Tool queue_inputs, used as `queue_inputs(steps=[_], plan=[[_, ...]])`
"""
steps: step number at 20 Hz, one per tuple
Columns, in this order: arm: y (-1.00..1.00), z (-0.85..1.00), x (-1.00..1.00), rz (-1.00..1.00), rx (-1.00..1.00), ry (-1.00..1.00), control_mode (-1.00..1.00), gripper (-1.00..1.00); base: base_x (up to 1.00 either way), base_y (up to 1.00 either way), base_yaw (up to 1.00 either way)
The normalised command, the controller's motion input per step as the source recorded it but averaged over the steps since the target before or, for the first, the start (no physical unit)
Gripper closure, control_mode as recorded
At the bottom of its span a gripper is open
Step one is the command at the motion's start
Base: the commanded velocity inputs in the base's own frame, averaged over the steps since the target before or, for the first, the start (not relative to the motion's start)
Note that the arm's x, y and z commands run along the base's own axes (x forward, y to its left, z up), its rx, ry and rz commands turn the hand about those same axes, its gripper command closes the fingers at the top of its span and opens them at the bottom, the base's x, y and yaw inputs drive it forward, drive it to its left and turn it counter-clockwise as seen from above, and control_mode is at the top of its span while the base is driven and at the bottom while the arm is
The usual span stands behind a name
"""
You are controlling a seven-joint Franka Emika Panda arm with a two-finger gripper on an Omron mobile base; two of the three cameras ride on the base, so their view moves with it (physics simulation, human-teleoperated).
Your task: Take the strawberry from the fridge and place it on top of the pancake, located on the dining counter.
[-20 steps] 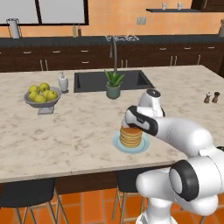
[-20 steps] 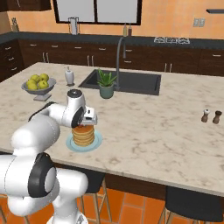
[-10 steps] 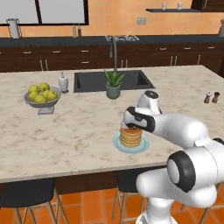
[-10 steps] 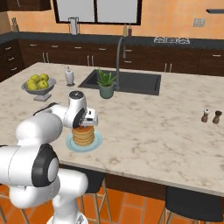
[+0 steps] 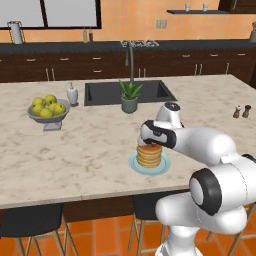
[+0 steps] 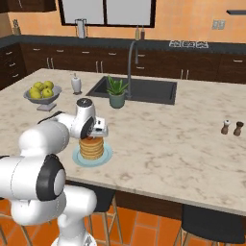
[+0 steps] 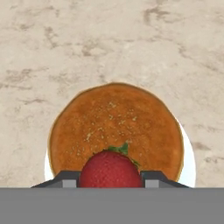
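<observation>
The beige dining counter (image 5: 75, 155) held the pancake (image 7: 114, 127). My gripper (image 7: 110, 178) pinched the strawberry (image 7: 110, 169) at the pancake's six o'clock edge.

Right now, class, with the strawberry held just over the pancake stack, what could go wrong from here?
1. In the hand view the strawberry sits between the gripper fingertips near the pancake edge, not its middle; released here, it might roll off onto the blue plate.
2. The round berry may topple on landing.
3. Pressing lower could shift the stack on the dining counter.
</observation>
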Motion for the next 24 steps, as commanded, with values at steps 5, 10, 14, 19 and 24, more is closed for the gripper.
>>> queue_inputs(steps=[5, 10, 14, 19, 24], plan=[[0.0, -0.03, -0.12, 0.0, 0.0, 0.0, -1.0, -1.0, 0.0, 0.0, 0.0], [-0.02, 0.23, -0.5, 0.0, 0.0, -0.02, -1.0, -1.0, 0.0, 0.0, 0.0], [-0.01, 0.64, -0.4, 0.0, 0.0, -0.03, -1.0, -1.0, 0.0, 0.0, 0.0], [-0.06, 0.56, -0.46, 0.0, 0.0, -0.04, -1.0, -1.0, 0.0, 0.0, 0.0], [-0.27, 0.3, -0.56, 0.0, 0.0, -0.1, -1.0, -1.0, 0.0, 0.0, 0.0]])
